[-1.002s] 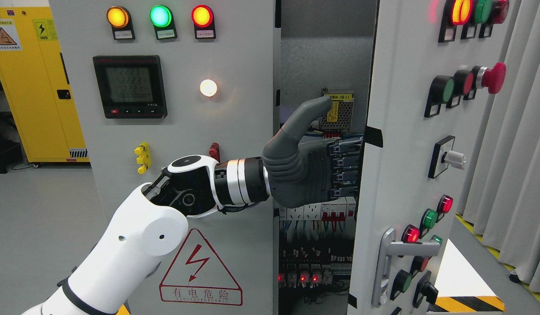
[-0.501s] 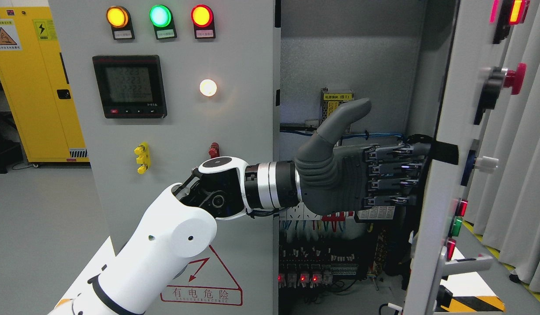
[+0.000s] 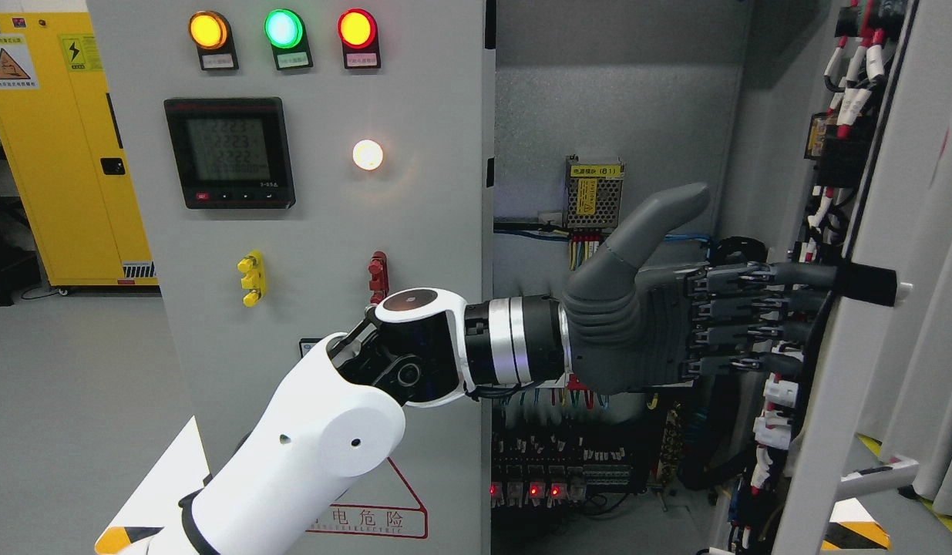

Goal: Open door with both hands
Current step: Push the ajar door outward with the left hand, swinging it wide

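Centrally, the left hand (image 3: 676,324), a matte grey, ribbed-rubber palm on a glossy white arm with black and silver wrist rings, reaches from the lower left into the open cabinet. Its four fingers (image 3: 734,308) are extended, straight and stacked side by side, their dark segmented tips pressed against the inner face of the right door (image 3: 869,339); the thumb points up and away, and nothing is grasped. This door is smooth grey painted metal, seen nearly edge-on at the right of the hand, with white-sleeved wiring (image 3: 849,69) clipped along its inside. Compared with half a second earlier, it has swung wider, its front buttons no longer facing the camera, and the hand has followed farther right. Left of the hand stands the closed left door (image 3: 306,247), flat grey, carrying four round lamps (image 3: 283,29) and a rectangular black meter (image 3: 230,152). Behind the hand, the interior shows a perforated metal power supply (image 3: 595,193).
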Robot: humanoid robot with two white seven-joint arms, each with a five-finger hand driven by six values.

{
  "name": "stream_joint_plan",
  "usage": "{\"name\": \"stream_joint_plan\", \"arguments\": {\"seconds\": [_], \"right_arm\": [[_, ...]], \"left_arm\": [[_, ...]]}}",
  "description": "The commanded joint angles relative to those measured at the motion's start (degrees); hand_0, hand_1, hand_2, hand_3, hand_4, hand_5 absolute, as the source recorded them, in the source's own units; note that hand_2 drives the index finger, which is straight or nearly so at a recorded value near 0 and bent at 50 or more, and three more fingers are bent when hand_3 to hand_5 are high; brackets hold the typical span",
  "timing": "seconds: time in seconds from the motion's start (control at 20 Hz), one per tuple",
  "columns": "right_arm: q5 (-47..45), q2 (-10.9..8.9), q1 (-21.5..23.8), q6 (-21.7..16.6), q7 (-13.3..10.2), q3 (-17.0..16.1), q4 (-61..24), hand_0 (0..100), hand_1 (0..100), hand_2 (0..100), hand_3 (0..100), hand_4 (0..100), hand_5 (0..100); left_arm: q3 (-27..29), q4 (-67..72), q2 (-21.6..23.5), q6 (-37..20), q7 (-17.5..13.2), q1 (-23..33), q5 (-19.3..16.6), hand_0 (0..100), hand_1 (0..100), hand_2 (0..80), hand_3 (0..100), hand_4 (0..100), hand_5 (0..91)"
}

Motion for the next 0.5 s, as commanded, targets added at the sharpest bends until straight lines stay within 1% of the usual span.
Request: {"name": "stream_joint_plan", "arguments": {"seconds": [0.0,0.45], "right_arm": [[-1.4,0.0,0.0,0.0,0.0,0.0,0.0,26,0,0,0,0,0],[-1.4,0.0,0.0,0.0,0.0,0.0,0.0,26,0,0,0,0,0]], "left_arm": [[-0.6,-8.7,-1.1,0.1,4.4,1.5,-0.6,0,0,0.0,0,0,0.0],[-0.7,-12.5,-1.5,0.1,4.9,2.5,-0.6,0,0,0.0,0,0,0.0]]}}
